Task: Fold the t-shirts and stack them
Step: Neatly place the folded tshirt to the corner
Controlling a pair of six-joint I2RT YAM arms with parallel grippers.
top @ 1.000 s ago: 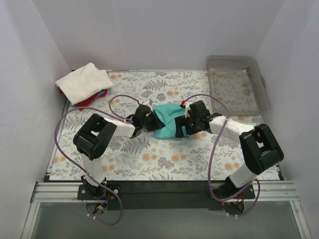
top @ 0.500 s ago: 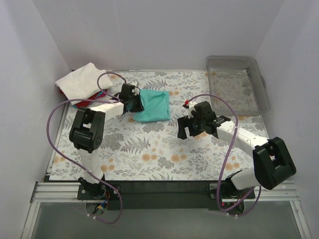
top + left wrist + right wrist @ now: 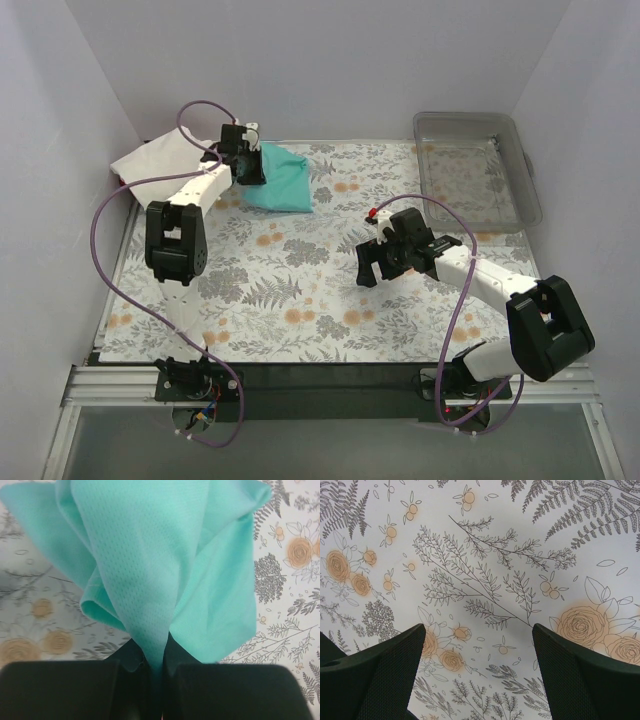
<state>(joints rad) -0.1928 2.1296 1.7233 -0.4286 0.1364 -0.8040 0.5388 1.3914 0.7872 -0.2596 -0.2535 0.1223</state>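
Observation:
The folded teal t-shirt (image 3: 280,178) hangs from my left gripper (image 3: 252,165), which is shut on its edge and holds it above the mat at the back left, beside the white t-shirt (image 3: 160,160). In the left wrist view the teal cloth (image 3: 165,570) runs down into my closed jaws. The red and blue shirts under the white one are hidden by my arm. My right gripper (image 3: 372,268) is open and empty, low over the floral mat (image 3: 300,290) at centre right; its view shows only the mat (image 3: 480,580) between the fingers (image 3: 575,675).
A clear grey plastic tray (image 3: 520,165) stands at the back right. White walls close in the back and both sides. Purple cables loop from both arms over the mat.
My left gripper has carried the teal t-shirt from the middle of the mat to the back left, next to the white shirt. My right gripper let go of it and stayed at centre right.

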